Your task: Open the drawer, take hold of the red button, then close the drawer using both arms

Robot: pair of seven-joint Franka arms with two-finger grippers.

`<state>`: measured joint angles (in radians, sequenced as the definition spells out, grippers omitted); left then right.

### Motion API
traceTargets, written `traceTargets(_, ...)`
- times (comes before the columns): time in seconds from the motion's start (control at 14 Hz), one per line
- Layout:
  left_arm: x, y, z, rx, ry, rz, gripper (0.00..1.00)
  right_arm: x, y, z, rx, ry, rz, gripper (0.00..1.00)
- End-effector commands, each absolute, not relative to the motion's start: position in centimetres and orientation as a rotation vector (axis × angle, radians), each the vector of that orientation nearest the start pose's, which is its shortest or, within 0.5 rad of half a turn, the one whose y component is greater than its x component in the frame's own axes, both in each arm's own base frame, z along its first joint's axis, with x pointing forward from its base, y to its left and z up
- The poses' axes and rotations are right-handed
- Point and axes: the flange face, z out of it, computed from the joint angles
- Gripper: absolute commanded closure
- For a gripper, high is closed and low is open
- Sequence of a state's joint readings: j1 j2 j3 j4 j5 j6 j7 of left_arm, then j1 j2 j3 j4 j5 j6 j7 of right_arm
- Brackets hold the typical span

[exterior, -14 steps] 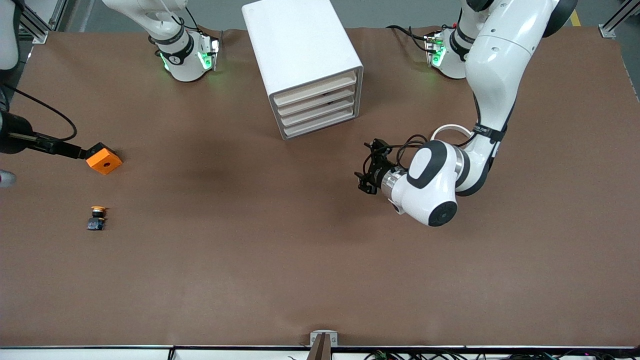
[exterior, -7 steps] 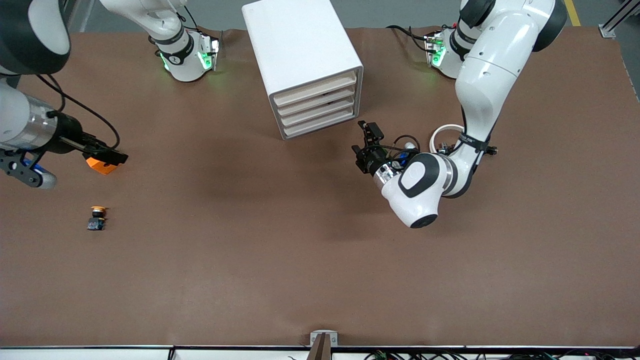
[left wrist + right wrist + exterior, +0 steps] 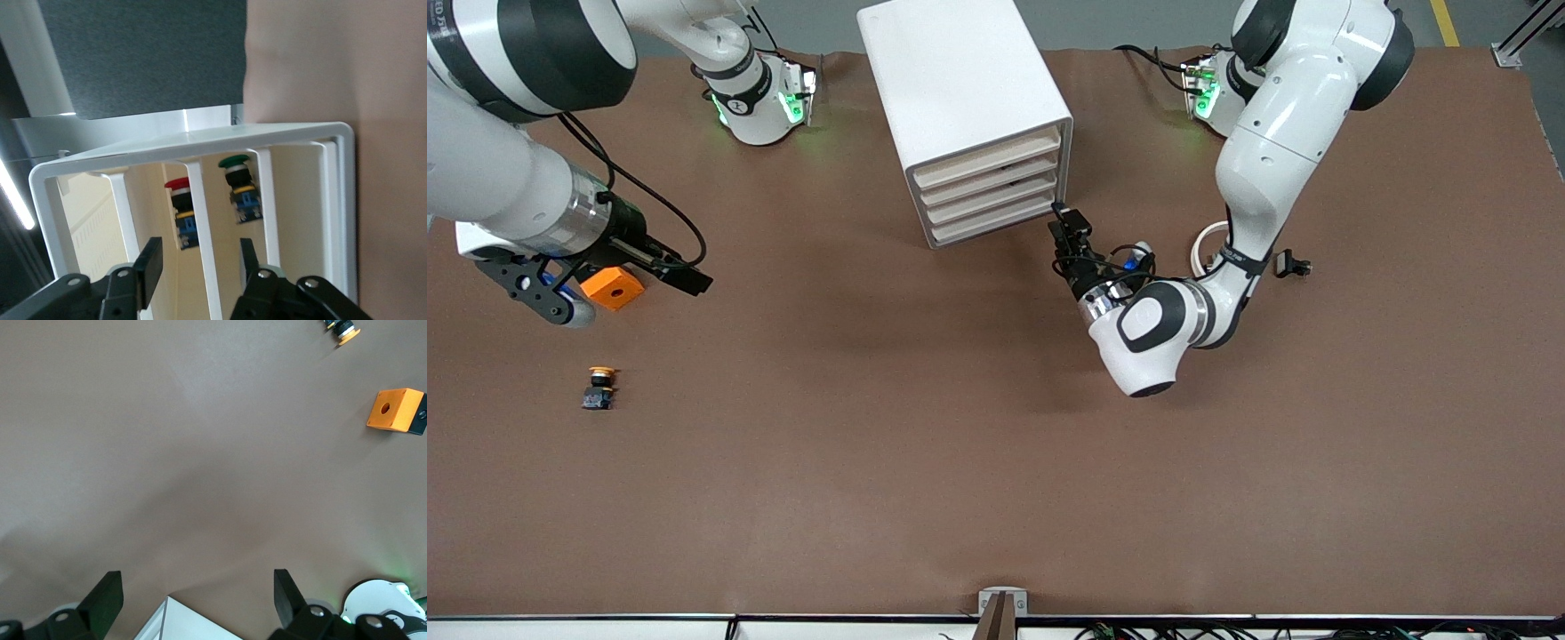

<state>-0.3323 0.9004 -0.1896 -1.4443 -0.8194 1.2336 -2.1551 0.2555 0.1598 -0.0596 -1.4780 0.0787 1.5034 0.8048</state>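
The left gripper [image 3: 1063, 218], jaws open, lines up on the drawer cabinet [image 3: 969, 98]'s front; judged step: opening a drawer. The red-capped button [image 3: 179, 207] sits inside, a green-capped one [image 3: 239, 187] beside it. The right gripper [image 3: 685, 280], jaws open, waits near the orange box [image 3: 611, 286], the yellow-capped button [image 3: 599, 387] at its 6 o'clock.

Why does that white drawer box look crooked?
The drawer cabinet sits turned at an angle, not square with the table's edges. The left claw is by its corner, open; the right claw is open beside the orange box.
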Motion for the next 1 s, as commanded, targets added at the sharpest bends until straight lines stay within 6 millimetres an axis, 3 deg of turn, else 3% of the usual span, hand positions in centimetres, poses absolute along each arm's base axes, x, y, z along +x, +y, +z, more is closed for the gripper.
traceTargets(0.0, 47.7, -37.0, 17.7, -1.123, -1.511, 1.453, 0.5, 58.1, 12.8, 57.6, -2.976, 0.975, 0.214, 0.0)
traceTargets(0.29, 45.1, -36.9, 16.1, -1.044, -1.466, 1.422, 0.5, 58.2, 13.1, 57.3, -2.971, 0.969, 0.222, 0.0)
traceTargets(0.5, 43.5, -37.5, 16.3, -1.026, -1.422, 1.413, 0.51, 57.7, 15.1, 57.2, -2.994, 0.928, 0.217, 0.0)
traceTargets(0.71, 43.2, -38.0, 16.7, -1.027, -1.413, 1.417, 0.53, 58.0, 16.1, 57.3, -2.935, 1.057, 0.182, 0.0)
traceTargets(0.93, 42.9, -38.5, 16.9, -1.028, -1.407, 1.424, 0.53, 57.6, 19.5, 56.6, -2.92, 1.108, 0.166, 0.0)
